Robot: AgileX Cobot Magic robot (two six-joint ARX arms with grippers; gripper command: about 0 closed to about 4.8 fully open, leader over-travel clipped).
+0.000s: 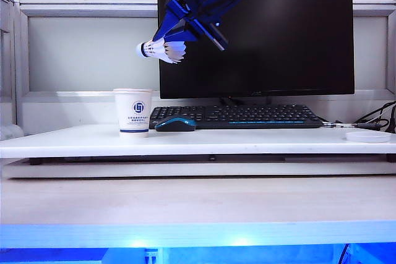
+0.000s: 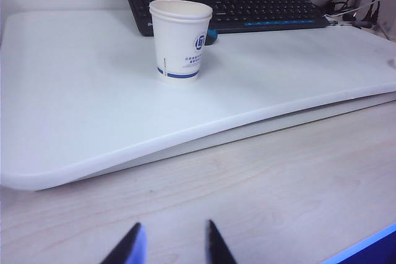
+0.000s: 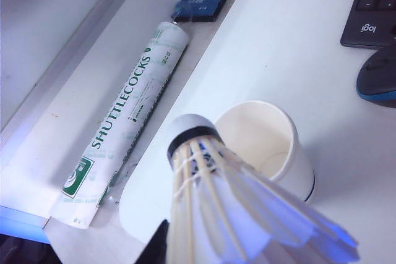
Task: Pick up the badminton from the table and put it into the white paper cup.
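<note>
Cream-white badminton (image 1: 162, 50): clenched by its skirt in the right gripper (image 1: 185, 34), cork leading, high above the white paper cup (image 1: 133, 111). Advice: centre cork over the rim, lower, then release. Left gripper (image 2: 171, 245): parted, idle, well short of the cup.

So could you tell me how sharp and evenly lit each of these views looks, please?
Exterior view: sharp, a blue glow along the table's front edge. Left wrist view: cup crisp, left gripper fingers soft, near the lens. Right wrist view: shuttlecock in the shut right gripper blurs at its blue-tinted skirt; tube lettering readable.
</note>
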